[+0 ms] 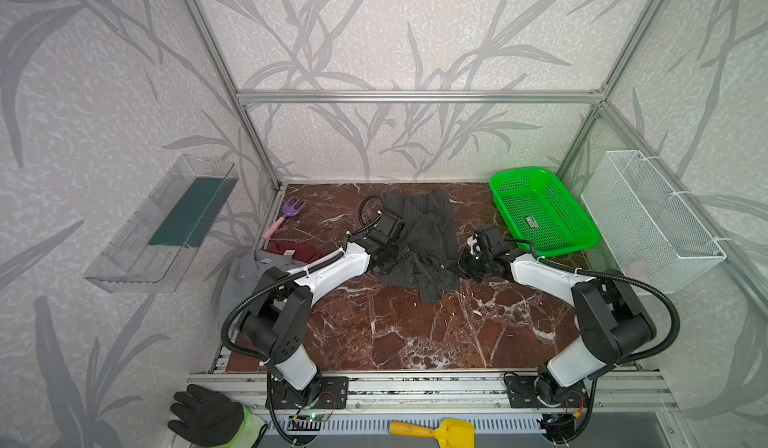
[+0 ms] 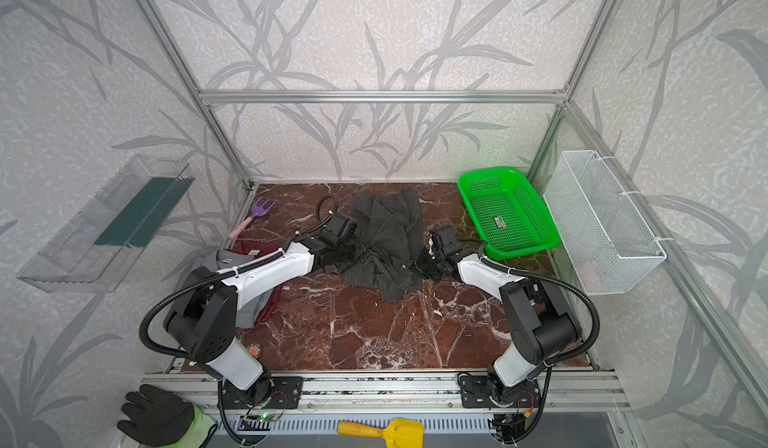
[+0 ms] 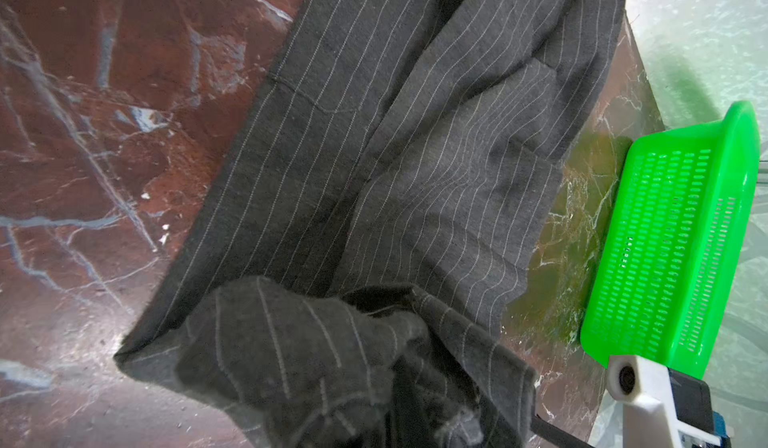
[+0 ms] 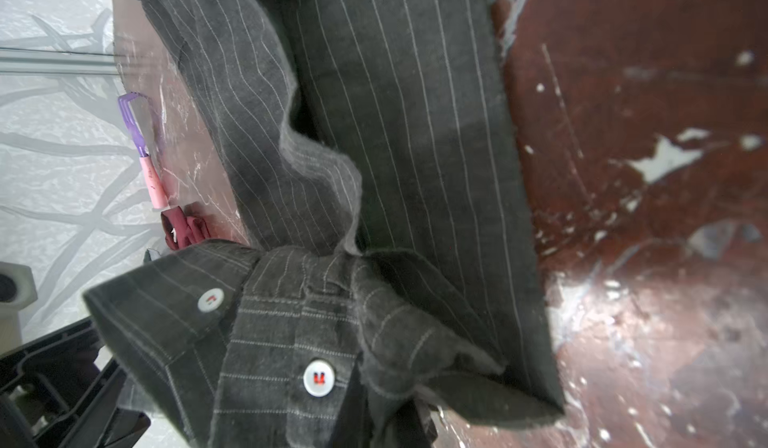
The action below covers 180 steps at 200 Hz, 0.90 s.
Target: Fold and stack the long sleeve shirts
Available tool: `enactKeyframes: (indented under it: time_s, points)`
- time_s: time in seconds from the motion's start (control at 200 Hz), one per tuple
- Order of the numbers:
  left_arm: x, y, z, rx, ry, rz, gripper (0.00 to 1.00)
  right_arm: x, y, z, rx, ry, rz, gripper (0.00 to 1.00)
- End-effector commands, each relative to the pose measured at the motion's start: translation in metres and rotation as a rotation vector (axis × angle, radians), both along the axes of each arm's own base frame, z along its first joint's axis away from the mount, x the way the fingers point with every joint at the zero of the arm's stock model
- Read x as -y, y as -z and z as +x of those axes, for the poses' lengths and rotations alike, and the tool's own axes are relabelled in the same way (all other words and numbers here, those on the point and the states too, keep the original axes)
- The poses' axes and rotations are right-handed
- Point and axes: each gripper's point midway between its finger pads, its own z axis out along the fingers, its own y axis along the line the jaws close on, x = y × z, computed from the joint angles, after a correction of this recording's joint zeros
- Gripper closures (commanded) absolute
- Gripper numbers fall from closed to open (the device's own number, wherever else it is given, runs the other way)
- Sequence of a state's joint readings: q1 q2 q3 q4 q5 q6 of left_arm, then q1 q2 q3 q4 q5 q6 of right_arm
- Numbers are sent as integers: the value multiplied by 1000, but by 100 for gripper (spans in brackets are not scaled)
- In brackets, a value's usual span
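**Colleague:** What's the room like?

**Me:** I see a red-brown marbled worktop inside an aluminium frame, with leaf-patterned wallpaper all round. A clear tray hangs on the wall at 9 o'clock and a white mesh basket at 3 o'clock. A green basket sits on the worktop at 2 o'clock and a purple toy rake at 10 o'clock. Off the front rail, a black glove lies at 7 o'clock and a yellow scoop at 6 o'clock.

**Colleague:** And the shirts?

**Me:** The pinstriped shirt lies crumpled from the centre towards 12 o'clock. The grey shirt lies at the 9 o'clock edge, over the dark red shirt.

**Colleague:** Jaws?

**Me:** My right jaws are pinched onto a bunch of the pinstriped shirt at its 4 o'clock edge. My left jaws are buried in cloth at its 8 o'clock side, and I can't tell how wide they stand.

**Colleague:** Does any camera show something the rest miss?

**Me:** The right wrist view shows two white buttons sewn with red thread. The left wrist view shows the green basket's slotted side wall. In a top view a small round orange disc shows by my left arm's base.
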State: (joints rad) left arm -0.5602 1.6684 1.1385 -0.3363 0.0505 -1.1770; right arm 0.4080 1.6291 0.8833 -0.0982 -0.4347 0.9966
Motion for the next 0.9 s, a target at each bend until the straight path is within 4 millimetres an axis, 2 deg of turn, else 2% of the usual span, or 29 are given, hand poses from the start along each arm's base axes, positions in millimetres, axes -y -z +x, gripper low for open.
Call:
enactKeyframes:
  time_s: [0.0, 0.07, 0.17, 0.305, 0.5, 0.61, 0.77, 0.895]
  points:
    - [2, -4, 10, 4, 11, -8, 81, -5, -9, 13, 31, -23, 24, 83]
    - [0, -3, 14, 2, 11, -1, 69, -5, -10, 17, 36, -19, 14, 71]
    - [-1, -3, 20, 2, 14, 2, 58, -3, -13, 22, 43, -10, 11, 63]
    - [-3, -10, 32, 15, 8, -1, 52, 3, -18, 31, 48, 15, 17, 58]
    - [5, -41, 56, 76, 26, -9, 47, 2, -44, 48, 103, 27, 33, 54]
    - [1, -59, 64, 107, 39, 8, 45, 8, -57, 53, 130, 34, 17, 54]
    - [-24, -77, 58, 171, 69, 124, 40, 23, -78, 44, 192, 23, -50, 50]
    - [-37, -73, 42, 175, 108, 185, 38, 29, -86, 25, 219, -10, -86, 47]
